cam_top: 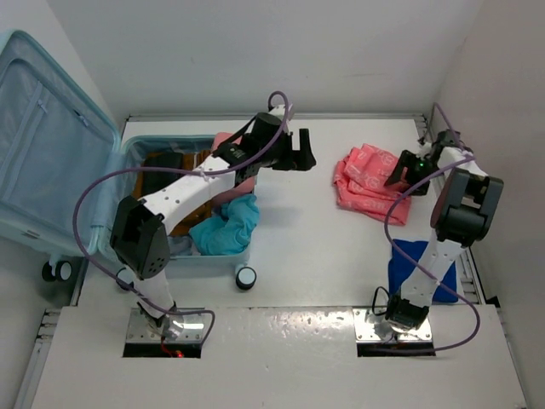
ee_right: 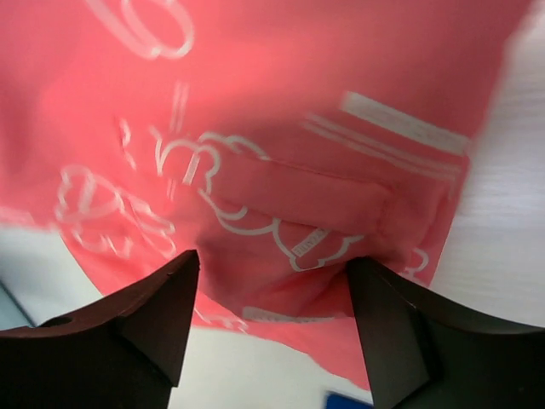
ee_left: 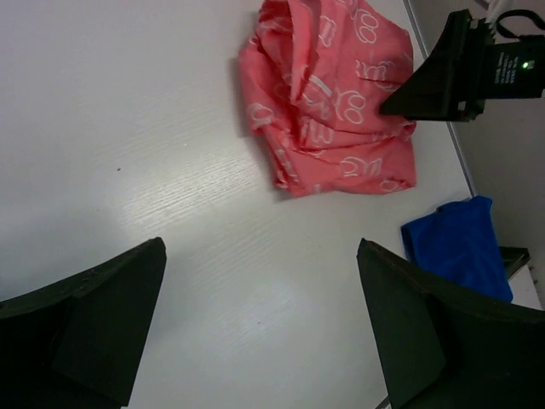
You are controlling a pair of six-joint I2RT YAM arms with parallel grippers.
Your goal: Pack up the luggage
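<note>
The pale aqua luggage [cam_top: 51, 162] lies open at the left, its lid raised, with teal [cam_top: 226, 226], pink and dark clothes in its base. A coral-pink patterned garment [cam_top: 362, 181] lies crumpled on the table at the right; it also shows in the left wrist view [ee_left: 328, 102] and fills the right wrist view [ee_right: 281, 128]. My left gripper [cam_top: 300, 152] is open and empty above the bare table between luggage and garment [ee_left: 260, 281]. My right gripper [cam_top: 400, 177] is open, its fingers [ee_right: 140, 319] spread just over the garment's edge.
A folded blue cloth [cam_top: 421, 266] lies on the table by the right arm's base, also in the left wrist view [ee_left: 464, 243]. The luggage wheels [cam_top: 246, 277] stick out at its near edge. White walls close in the back and right.
</note>
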